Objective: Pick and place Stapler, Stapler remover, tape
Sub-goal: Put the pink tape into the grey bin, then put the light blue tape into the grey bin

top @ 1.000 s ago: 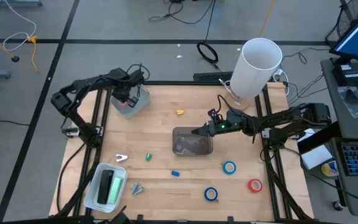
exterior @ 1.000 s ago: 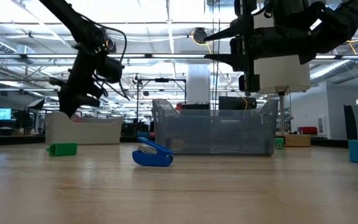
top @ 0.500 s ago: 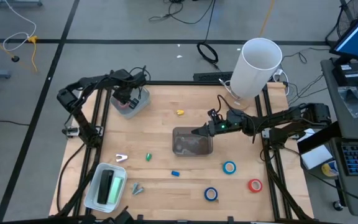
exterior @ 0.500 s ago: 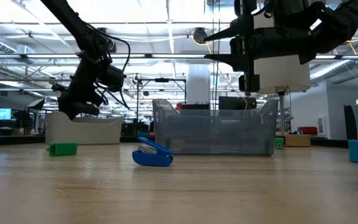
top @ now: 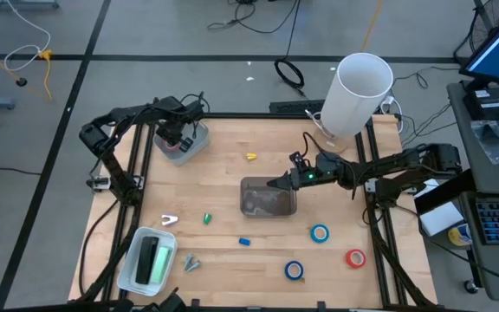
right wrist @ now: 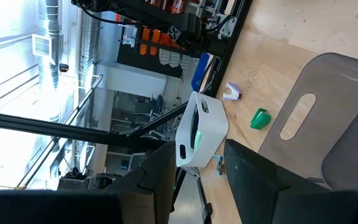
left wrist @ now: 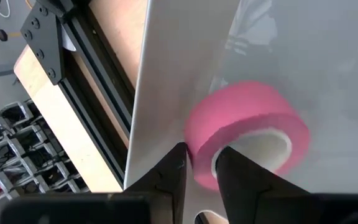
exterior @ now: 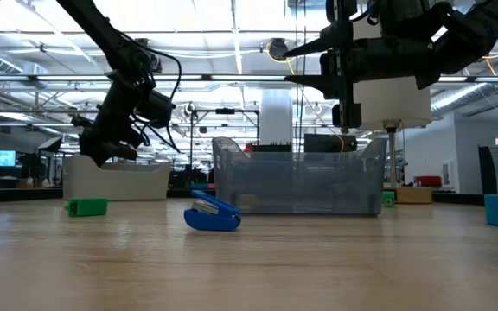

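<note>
A pink tape roll (left wrist: 247,130) lies in the white bin (top: 199,139) at the table's far left. My left gripper (top: 178,137) reaches down into that bin and is opening around the roll's wall. Two blue tape rolls (top: 320,232) (top: 294,270) and a red one (top: 355,257) lie flat on the table's near right. My right gripper (top: 277,184) hangs open and empty above the grey see-through bin (top: 267,201) at mid-table. A dark stapler (top: 150,258) lies in a white bin at the near left. A blue staple remover (exterior: 212,214) rests on the table. My left gripper (left wrist: 201,177) is letting go of the pink roll's ring wall (left wrist: 199,155). One finger (left wrist: 238,177) is inside the open centre and the other (left wrist: 173,174) is outside. The fingers come from above, pointing down into the bin. The roll sits tilted against the bin's floor.
Small staple removers are scattered on the wood: white (top: 170,220), green (top: 206,218), blue (top: 244,242), yellow (top: 251,157). A tall white cylinder (top: 359,91) stands at the far right corner. Black frame rails run along both table sides. Bare wood lies between the bins.
My left gripper has tipped and shifted a little toward the table's right over the far-left bin, then held still. My right arm has not moved.
</note>
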Robot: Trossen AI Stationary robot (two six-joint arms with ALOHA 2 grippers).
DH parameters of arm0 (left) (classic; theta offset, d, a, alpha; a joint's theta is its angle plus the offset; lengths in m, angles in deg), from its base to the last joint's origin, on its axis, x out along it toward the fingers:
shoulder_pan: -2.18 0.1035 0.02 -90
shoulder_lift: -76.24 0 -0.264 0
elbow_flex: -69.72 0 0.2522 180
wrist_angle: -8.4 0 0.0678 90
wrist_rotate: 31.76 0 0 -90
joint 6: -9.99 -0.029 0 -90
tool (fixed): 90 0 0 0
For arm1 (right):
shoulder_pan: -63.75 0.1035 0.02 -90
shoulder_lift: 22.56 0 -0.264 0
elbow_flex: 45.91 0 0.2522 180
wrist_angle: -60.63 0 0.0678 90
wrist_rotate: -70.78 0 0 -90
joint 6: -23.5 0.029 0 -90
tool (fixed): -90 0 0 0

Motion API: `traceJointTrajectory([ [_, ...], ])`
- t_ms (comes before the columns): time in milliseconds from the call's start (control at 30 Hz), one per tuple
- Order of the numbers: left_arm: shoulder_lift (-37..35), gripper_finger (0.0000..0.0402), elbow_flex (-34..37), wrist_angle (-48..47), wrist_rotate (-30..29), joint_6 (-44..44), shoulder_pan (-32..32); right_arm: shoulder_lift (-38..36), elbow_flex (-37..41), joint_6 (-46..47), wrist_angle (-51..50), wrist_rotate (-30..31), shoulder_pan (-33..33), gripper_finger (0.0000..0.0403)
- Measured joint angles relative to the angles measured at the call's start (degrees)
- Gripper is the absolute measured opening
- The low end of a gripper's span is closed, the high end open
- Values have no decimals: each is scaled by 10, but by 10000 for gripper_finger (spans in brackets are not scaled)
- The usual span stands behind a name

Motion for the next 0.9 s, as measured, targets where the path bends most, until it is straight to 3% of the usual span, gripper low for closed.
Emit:
traceJointTrajectory([
  [333,0,140,0,-2,5,0,0,0,0,0,0,0,0,128],
  [567,0,149,-5,-24,35,1,0,0,0,0,0,0,0,128],
  [900,0,150,-98,-110,35,17,-16,0,0,-16,0,-2,0,126],
])
